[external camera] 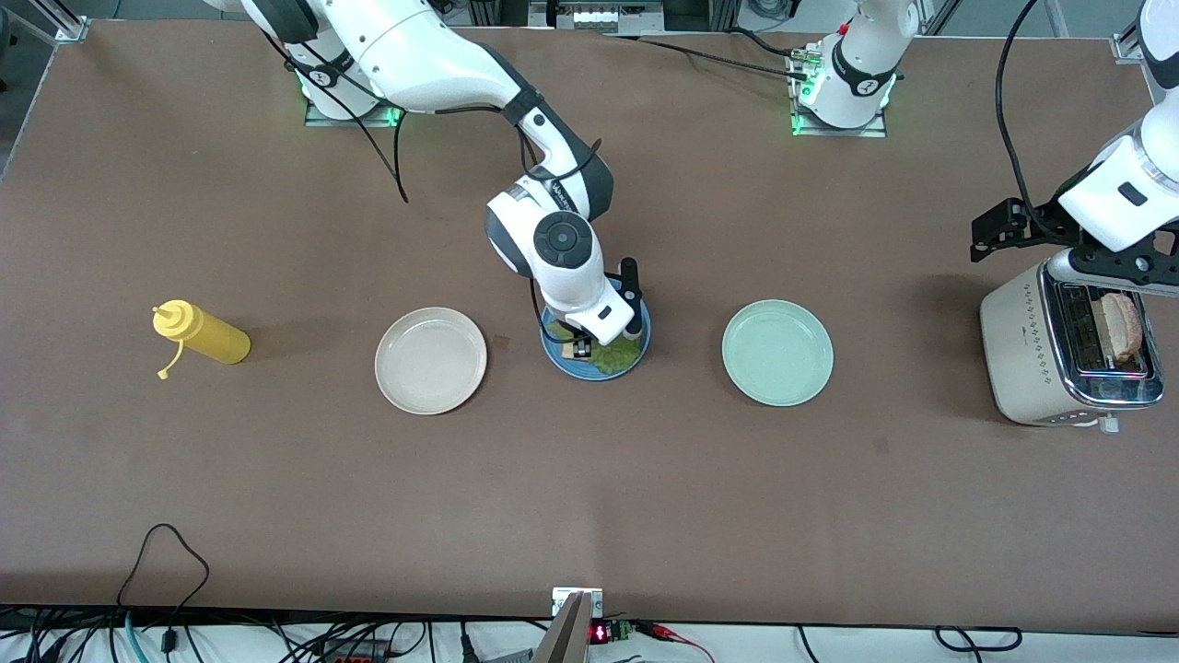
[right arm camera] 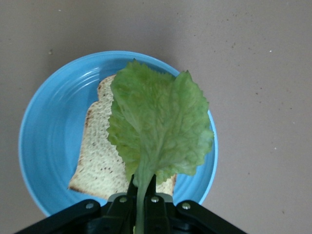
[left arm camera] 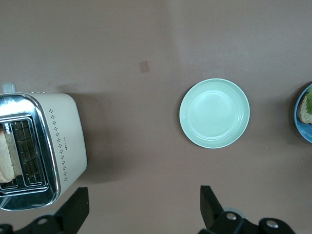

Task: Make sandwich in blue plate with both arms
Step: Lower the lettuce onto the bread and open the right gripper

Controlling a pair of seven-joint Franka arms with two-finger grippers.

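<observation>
Right wrist view shows the lettuce leaf [right arm camera: 158, 124] draped over a bread slice [right arm camera: 100, 151] on the blue plate [right arm camera: 46, 131], and my right gripper [right arm camera: 144, 192] has its fingers pinched tight on the leaf's stem. From the front I see that plate sitting mid-table between the cream plate [external camera: 430, 360] and the mint plate [external camera: 777, 353], with the right gripper low over it. My left gripper [left arm camera: 141, 207] hangs above the toaster [external camera: 1059, 345] at the left arm's end, fingers spread wide, nothing in them. There's a bread slice [external camera: 1121, 324] standing in the toaster slot. The yellow squeeze bottle [external camera: 204, 335] lies at the right arm's end.
</observation>
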